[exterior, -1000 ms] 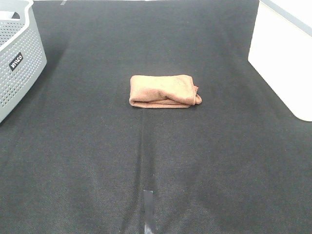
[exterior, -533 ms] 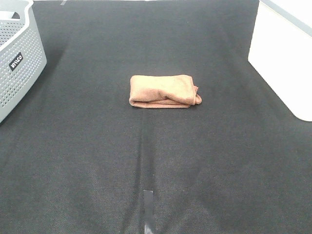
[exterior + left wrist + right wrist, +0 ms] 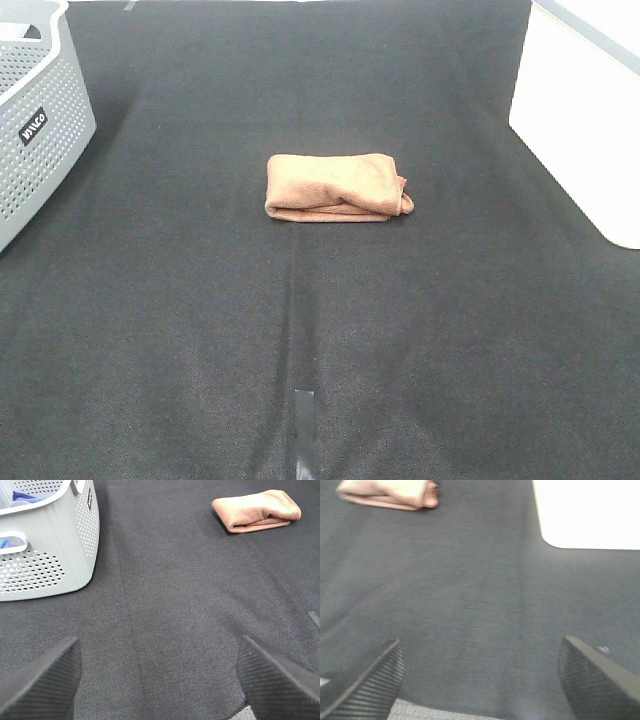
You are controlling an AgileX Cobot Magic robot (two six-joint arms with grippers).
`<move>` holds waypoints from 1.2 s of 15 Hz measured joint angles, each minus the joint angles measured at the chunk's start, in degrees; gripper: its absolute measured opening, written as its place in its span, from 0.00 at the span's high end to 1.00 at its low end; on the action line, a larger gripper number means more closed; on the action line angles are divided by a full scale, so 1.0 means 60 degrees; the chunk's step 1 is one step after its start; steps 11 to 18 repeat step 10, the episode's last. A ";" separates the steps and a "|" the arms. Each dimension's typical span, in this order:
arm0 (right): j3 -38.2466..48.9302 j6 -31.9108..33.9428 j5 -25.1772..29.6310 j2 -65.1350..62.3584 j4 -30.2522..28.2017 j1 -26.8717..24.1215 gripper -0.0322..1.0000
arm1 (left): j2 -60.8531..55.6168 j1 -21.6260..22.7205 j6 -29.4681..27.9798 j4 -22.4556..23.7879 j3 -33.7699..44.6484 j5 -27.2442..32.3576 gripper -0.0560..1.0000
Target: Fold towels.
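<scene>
One reddish-brown soft microfibre towel (image 3: pixel 337 187) lies folded small, far ahead of both grippers. Left gripper (image 3: pixel 159 675) and right gripper (image 3: pixel 481 672) are spread wide, holding nothing. Folding looks done; next, maybe lift it away.

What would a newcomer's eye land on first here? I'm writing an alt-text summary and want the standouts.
First, the reddish-brown microfibre towel, folded into a compact bundle and lying alone in the middle of the dark woven table mat. Next, the grey perforated plastic laundry basket at the far left edge and the white block-like object at the far right. Both wrist views show open gripper fingers over bare mat, well away from the towel.
</scene>
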 joint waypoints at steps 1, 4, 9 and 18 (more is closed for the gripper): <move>0.0000 0.0000 0.0000 -0.0019 0.0000 -0.0191 0.20 | 0.0000 0.0000 0.0000 0.0000 0.0000 0.0000 0.19; 0.0000 0.0000 -0.0010 -0.0773 0.0000 -0.0220 0.20 | 0.0000 0.0000 0.0000 0.0000 0.0000 0.0000 0.19; 0.0000 0.0019 -0.0010 -0.0888 0.0010 -0.0220 0.20 | 0.0000 0.0000 0.0000 0.0000 0.0000 0.0000 0.19; 0.0000 0.0019 -0.0010 -0.0888 0.0010 -0.0220 0.20 | 0.0000 0.0000 0.0000 0.0000 0.0000 0.0000 0.19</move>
